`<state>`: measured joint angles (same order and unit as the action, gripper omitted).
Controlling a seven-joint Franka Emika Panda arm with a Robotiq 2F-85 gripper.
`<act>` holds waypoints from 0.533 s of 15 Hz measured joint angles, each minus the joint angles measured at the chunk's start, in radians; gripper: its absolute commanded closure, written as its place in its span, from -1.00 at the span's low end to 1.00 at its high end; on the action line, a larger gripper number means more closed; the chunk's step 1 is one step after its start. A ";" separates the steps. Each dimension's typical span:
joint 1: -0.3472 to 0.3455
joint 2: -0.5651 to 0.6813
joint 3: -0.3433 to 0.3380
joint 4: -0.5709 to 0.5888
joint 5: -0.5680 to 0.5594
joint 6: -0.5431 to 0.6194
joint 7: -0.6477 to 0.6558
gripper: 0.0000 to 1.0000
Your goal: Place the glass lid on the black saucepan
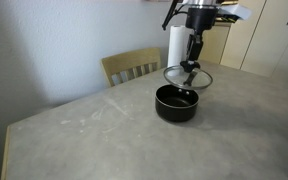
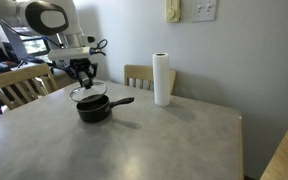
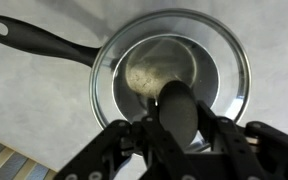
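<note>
The glass lid (image 1: 189,76) is a clear disc with a metal rim, held level by its black knob just above the black saucepan (image 1: 175,104). My gripper (image 1: 190,66) is shut on the knob. In an exterior view the lid (image 2: 89,94) hangs over the saucepan (image 2: 93,109), whose long handle points toward the paper-towel roll. In the wrist view the lid (image 3: 219,70) covers most of the saucepan (image 3: 109,60) below it, and my gripper (image 3: 179,118) clamps the dark knob.
A white paper-towel roll (image 2: 162,79) stands on the grey table (image 2: 144,140) beyond the pan; it also shows behind the arm (image 1: 176,45). Wooden chairs (image 1: 132,67) (image 2: 22,84) stand at the table's edges.
</note>
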<state>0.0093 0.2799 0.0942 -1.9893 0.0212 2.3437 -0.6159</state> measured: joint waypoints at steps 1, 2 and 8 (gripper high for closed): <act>0.000 0.016 0.000 0.004 -0.002 0.001 0.000 0.67; 0.000 0.034 0.000 0.011 -0.003 0.003 0.000 0.67; 0.003 0.130 0.008 0.072 -0.013 0.012 0.011 0.67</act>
<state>0.0123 0.4096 0.1021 -1.9176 0.0082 2.3553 -0.6051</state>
